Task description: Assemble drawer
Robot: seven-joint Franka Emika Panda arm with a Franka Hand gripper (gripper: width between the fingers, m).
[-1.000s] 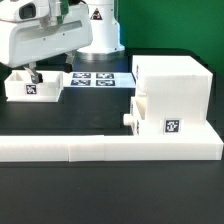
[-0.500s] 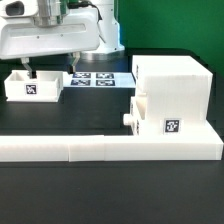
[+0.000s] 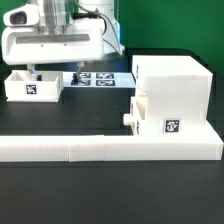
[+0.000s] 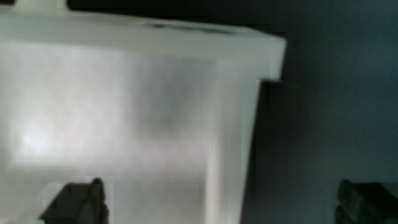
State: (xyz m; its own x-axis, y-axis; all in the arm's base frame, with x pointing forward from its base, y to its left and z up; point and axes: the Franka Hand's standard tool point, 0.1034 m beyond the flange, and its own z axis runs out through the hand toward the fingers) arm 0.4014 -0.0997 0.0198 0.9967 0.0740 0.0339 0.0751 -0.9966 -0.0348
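A small white drawer tray (image 3: 33, 86) with a square tag stands at the exterior view's left. My gripper (image 3: 57, 70) hangs open just above its right end, holding nothing. In the wrist view the tray (image 4: 134, 120) fills most of the picture. The gripper (image 4: 222, 203) straddles the tray's edge: one fingertip (image 4: 75, 200) is over the tray, the other is over the black table. The large white housing (image 3: 178, 80) stands at the right. A second tray (image 3: 150, 115) with a knob (image 3: 128, 118) sits at the housing's lower front.
The long low white L-shaped wall (image 3: 100, 150) runs along the front and under the housing. The marker board (image 3: 100, 77) lies flat behind, between tray and housing. The arm's white body (image 3: 50, 35) looms above the left tray.
The arm and gripper have turned, staying near the left tray's right end. The parts have not moved.
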